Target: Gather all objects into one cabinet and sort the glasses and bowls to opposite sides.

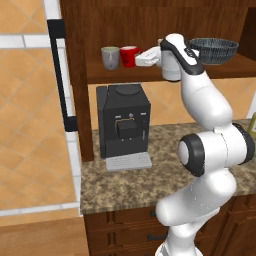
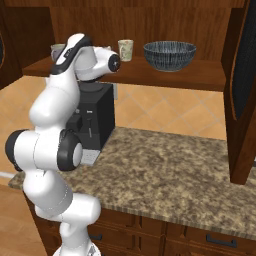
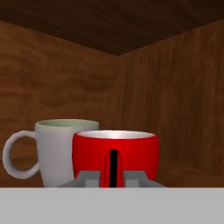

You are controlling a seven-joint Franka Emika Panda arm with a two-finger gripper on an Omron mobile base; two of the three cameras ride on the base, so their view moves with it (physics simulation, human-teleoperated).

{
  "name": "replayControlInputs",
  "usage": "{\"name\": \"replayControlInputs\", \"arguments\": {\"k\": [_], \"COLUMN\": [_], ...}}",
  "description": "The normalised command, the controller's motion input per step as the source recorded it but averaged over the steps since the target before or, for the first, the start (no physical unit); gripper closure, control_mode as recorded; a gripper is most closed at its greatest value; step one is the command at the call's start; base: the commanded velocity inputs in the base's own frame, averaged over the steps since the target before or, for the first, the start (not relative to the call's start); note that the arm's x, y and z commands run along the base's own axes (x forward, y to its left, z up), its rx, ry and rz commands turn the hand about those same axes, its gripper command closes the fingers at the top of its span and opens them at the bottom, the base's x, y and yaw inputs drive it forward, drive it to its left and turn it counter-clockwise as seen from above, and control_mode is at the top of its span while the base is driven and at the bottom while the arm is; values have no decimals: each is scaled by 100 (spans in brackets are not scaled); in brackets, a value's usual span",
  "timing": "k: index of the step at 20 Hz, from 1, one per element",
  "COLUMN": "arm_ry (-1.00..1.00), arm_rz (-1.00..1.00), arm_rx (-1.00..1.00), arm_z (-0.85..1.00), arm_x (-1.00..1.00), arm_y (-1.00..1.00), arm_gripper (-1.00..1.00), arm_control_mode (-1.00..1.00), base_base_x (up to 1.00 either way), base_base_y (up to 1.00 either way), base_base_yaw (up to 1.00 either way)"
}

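On the left of the dark wood cabinet's shelf, the red mug stands right beside the grey cup. My gripper reaches in level from the right, up against the red mug. In the hand view the red mug turns its handle toward me, and my gripper is shut on that handle, one fingertip on each side. The grey cup stands just behind and left. The cream patterned mug is mid-shelf, and the wide dark bowl sits to its right.
A black coffee machine stands on the granite counter below the shelf. The cabinet's side wall is close behind the two cups. An open cabinet door hangs at the right. Brown drawers run under the counter.
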Motion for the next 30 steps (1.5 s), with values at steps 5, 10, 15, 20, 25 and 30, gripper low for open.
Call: {"name": "replayControlInputs", "arguments": {"k": [5,10,15,20,25,30], "arm_ry": [0,0,0,2,18,23], "arm_rz": [0,0,-1,-6,-29,-39], "arm_rx": [0,0,0,0,0,0], "arm_z": [0,19,25,29,16,2], "arm_x": [0,-2,-35,-38,-16,-12], "arm_y": [2,-13,-19,-16,-27,-32], "arm_gripper": [-100,-100,-100,-100,-100,-100], "arm_control_mode": [-100,-100,-100,-100,-100,-100], "base_base_x": [0,0,0,0,0,0], "base_base_y": [0,0,0,0,0,0], "base_base_yaw": [0,0,0,0,0,0]}}
